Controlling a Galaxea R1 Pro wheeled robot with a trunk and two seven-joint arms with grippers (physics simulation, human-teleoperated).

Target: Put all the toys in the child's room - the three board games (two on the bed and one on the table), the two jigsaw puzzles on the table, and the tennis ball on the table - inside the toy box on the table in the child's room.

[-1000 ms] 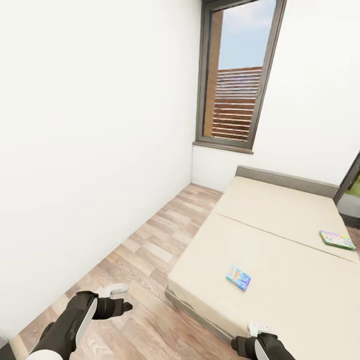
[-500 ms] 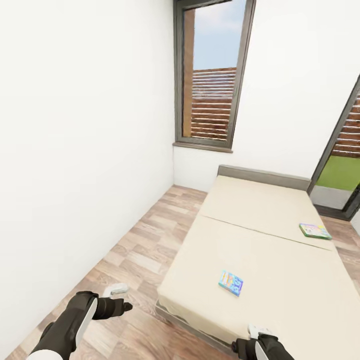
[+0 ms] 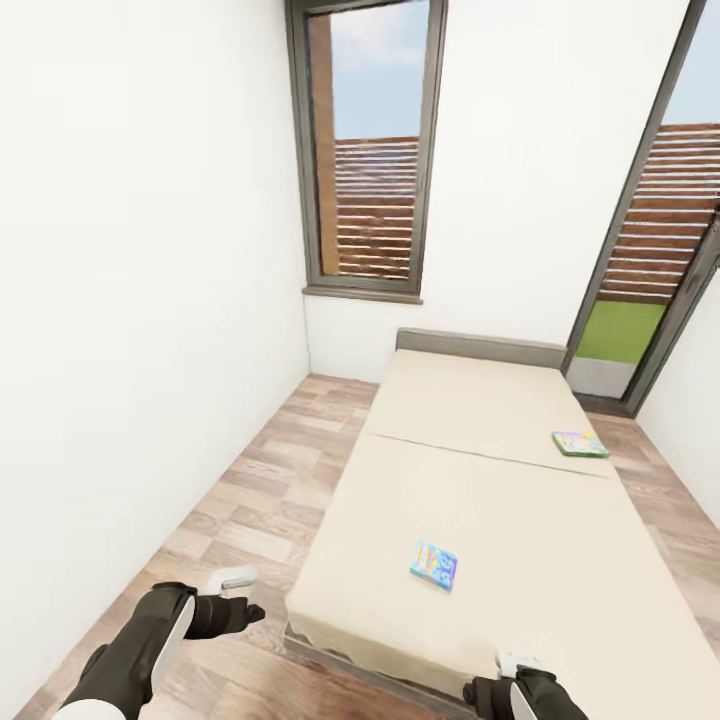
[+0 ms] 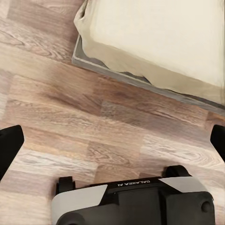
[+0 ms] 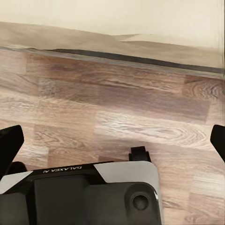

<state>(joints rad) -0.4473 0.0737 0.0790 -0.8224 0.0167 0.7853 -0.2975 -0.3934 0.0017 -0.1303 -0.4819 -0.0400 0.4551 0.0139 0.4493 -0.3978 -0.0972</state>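
Fingers, left gripper (image 4: pixel 112 138): spread wide, dark tips at opposite edges of the left wrist view, nothing between them; plank floor (image 4: pixel 70 117) beneath, with the near corner of the bed (image 4: pixel 154 37) and its grey base beyond.

Fingers, right gripper (image 5: pixel 112 138): likewise parted, empty; the right wrist view gives floor and the long edge of the mattress above a dark base strip.

Head view, arms: left gripper (image 3: pixel 232 597) low at the left over the floor; right gripper (image 3: pixel 512 668) at the lower edge, just at the foot of the bed. Finger spacing cannot be read from here; the wrist views supply it.

Head view, items not seen from the wrists:
- Blue board game (image 3: pixel 434 565), flat on the near half of the mattress, long axis running slightly askew to the bed's foot edge, well apart from both grippers.
- Green-edged board game (image 3: pixel 579 443), flat near the bed's right side by the mattress seam, long axis roughly across the bed.
- Grey headboard (image 3: pixel 480 348) at the far wall.
- Tall window (image 3: pixel 368 150) with slatted fence behind; glazed door (image 3: pixel 655 250) at right.
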